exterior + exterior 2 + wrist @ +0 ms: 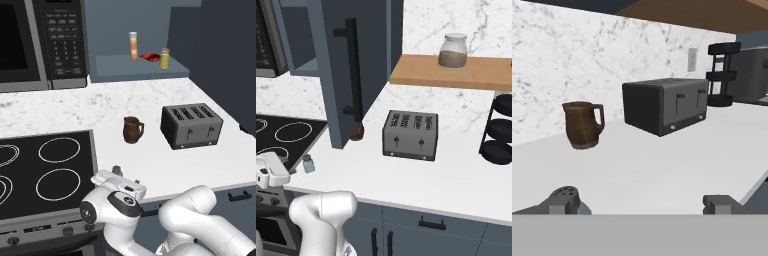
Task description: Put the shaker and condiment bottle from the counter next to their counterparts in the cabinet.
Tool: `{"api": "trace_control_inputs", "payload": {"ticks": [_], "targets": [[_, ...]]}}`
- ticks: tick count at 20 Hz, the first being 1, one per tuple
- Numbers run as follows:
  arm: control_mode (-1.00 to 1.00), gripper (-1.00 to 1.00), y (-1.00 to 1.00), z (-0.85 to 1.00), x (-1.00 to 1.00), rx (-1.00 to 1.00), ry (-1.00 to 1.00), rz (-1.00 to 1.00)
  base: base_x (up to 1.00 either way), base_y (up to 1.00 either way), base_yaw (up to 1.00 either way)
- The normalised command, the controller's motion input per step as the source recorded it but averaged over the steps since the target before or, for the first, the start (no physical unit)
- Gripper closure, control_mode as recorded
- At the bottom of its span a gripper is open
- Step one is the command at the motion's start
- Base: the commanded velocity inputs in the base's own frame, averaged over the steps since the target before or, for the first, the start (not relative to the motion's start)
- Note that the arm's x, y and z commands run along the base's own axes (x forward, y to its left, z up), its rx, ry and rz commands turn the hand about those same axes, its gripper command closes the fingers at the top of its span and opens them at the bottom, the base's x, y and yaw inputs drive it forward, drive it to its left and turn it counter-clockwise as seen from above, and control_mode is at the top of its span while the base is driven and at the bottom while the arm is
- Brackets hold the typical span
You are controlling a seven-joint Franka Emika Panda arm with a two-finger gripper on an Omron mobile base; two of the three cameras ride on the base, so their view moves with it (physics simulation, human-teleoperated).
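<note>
The shaker (308,163), pale grey-blue with a darker cap, stands on the counter (150,100) at its front edge beside the stove. In the hand view the shaker (564,197) sits low at the left, close by the left finger. My gripper (634,207) is open and holds nothing, level with the shaker's cap. The white hand (119,181) hangs just in front of the shaker (116,169). The condiment bottle (133,46), brown and jug-shaped, stands upright on the counter, beside the toaster.
The brown condiment bottle and a dark toaster (191,125) stand mid-counter. The stove (45,170) lies left, under the microwave (45,40). The open cabinet door (341,75) hangs over the counter. A black tiered rack (501,130) stands at the right, below a glass jar (452,50) on a wooden shelf.
</note>
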Motion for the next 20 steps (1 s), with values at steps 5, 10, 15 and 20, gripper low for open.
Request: {"api": "trace_control_inputs", "payload": {"ticks": [5,10,15,20], "targets": [[-1.00,-1.00,0.00,-0.21,0.14,0.00,0.01,0.00,0.00,0.00,0.00],[-1.00,-1.00,0.00,-0.11,0.14,0.01,0.03,0.00,0.00,0.00,0.00],[-1.00,-1.00,0.02,0.00,0.10,0.00,0.02,0.00,0.00,0.00,0.00],[-1.00,-1.00,0.03,-0.01,0.13,0.00,0.04,0.00,0.00,0.00,0.00]]}}
